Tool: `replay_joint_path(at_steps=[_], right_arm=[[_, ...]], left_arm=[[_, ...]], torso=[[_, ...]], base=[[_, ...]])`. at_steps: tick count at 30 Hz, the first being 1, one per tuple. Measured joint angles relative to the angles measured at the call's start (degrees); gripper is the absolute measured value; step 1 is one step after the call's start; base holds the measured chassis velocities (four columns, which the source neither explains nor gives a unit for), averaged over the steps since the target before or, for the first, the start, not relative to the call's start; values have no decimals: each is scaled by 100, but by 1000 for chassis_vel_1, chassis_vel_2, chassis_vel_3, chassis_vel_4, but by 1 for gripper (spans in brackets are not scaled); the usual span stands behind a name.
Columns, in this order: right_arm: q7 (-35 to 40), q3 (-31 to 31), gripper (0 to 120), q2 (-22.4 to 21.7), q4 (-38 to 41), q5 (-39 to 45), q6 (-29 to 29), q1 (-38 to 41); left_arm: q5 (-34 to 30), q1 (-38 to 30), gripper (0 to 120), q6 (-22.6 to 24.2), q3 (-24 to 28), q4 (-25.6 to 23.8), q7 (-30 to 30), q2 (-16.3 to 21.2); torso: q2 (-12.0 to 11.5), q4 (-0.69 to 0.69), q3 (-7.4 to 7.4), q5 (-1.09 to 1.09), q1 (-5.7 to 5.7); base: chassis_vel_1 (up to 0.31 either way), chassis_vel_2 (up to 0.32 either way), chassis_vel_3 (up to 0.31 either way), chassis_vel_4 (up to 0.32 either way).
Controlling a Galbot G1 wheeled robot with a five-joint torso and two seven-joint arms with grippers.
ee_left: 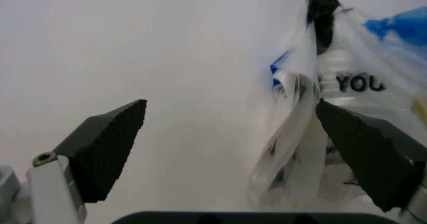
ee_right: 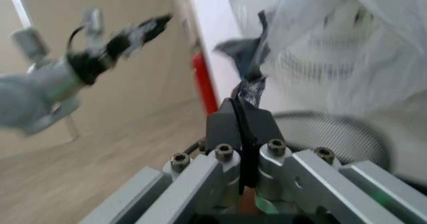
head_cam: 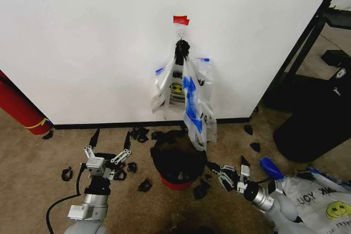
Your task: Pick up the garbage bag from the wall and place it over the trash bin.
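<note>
The garbage bag, see-through with blue strips, hangs from a hook on the white wall under red tape. It shows in the left wrist view too, as the garbage bag. Below it on the carpet stands the trash bin, black with a red base. My right gripper is low at the bin's right side. In its wrist view the right gripper is shut on a crinkled bluish edge of the garbage bag. My left gripper stands open left of the bin, facing the wall, nothing between its fingers.
White smiley "THANK YOU" bags hang on the same hook behind the garbage bag. Another one lies at the lower right. A large black container and a black frame stand at right, a red cylinder at left. Black scraps litter the carpet.
</note>
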Motion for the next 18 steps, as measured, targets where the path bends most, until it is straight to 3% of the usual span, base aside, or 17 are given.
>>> replay_joint_path(at_steps=[5,9,11,12,14,18], right_arm=[[1021,-305,0,170,270,492,616,270],[2106,-634,0,423,467,642,1143,614],[2280,-750,0,526,502,661,1240,708],[2280,-750,0,526,502,661,1240,708],[2323,-867,0,617,530,653,1271,768],[2215,-932,0,696,502,558,1271,720]], left_arm=[[-165,-473,100,195,151,144,18,377],[-145,-1024,100,1,615,558,95,1040],[-111,-1326,100,-125,899,793,204,1439],[-111,-1326,100,-125,899,793,204,1439],[-141,-1753,100,-161,1267,973,284,1930],[-636,-2616,100,137,1909,923,273,2419]], torso=[[0,0,0,0,0],[0,2,1,-2,1],[0,0,1,-3,1],[0,0,1,-3,1],[0,1,1,-3,1],[-1,0,1,-3,1]], base=[[0,0,0,0],[0,0,0,0],[0,0,0,0],[0,0,0,0],[0,0,0,0],[0,0,0,0]])
